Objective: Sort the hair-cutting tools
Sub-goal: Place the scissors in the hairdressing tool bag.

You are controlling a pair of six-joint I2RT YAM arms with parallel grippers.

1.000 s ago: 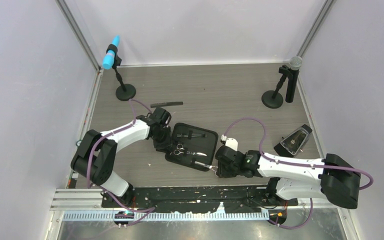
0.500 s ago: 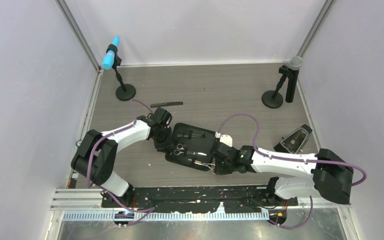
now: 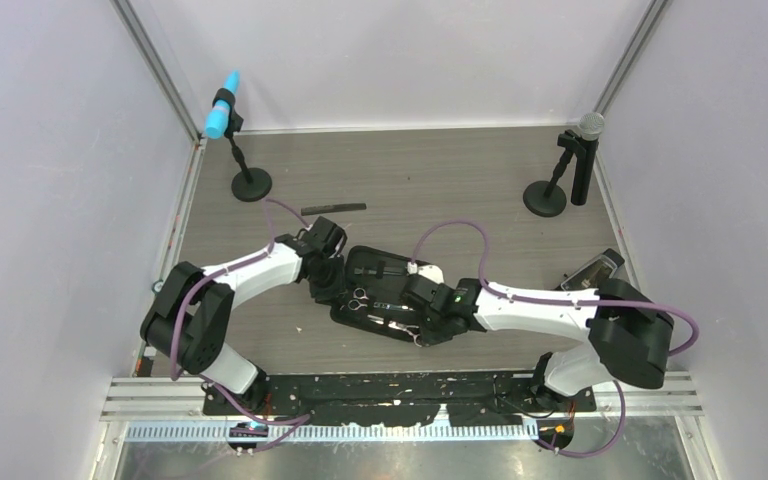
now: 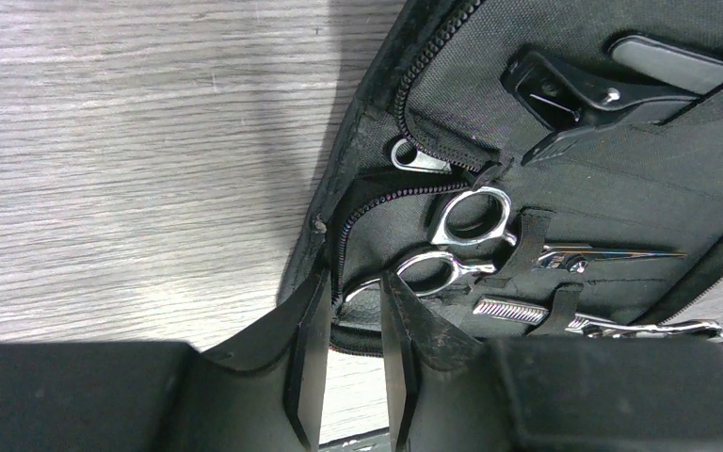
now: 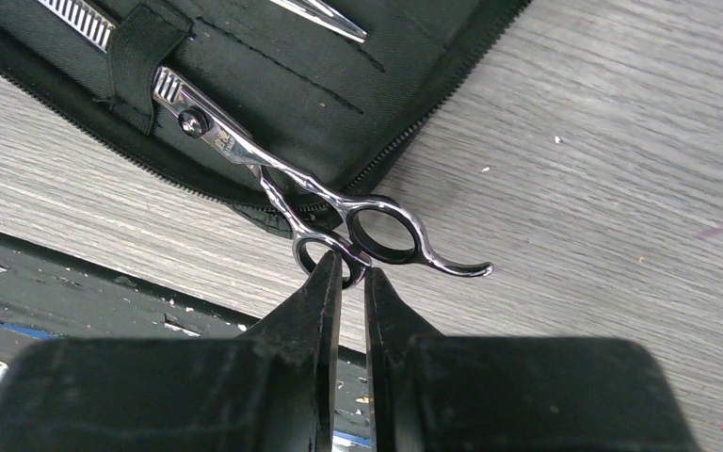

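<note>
An open black zip case (image 3: 400, 275) lies mid-table. My left gripper (image 4: 353, 301) straddles its near-left zip edge (image 4: 339, 282), still closing on it. One pair of silver scissors (image 4: 469, 266) sits strapped inside, and a black clip (image 4: 565, 104) lies above it. My right gripper (image 5: 350, 264) is shut on a ring handle of a second pair of scissors (image 5: 273, 174). That pair's toothed blade is tucked under a strap of the case (image 5: 245, 66), with the handles out over the table. The black comb (image 3: 335, 209) lies apart on the table behind the case.
A microphone with a blue head (image 3: 225, 118) stands at the back left, and a grey-headed one (image 3: 578, 150) at the back right. A dark wedge-shaped object (image 3: 592, 272) lies by the right wall. The table's front edge runs just beyond the right gripper.
The right arm has reached left toward the case, its jaws have closed on the scissors' ring, and the blade now sits further inside. The left gripper stays on the case edge.
</note>
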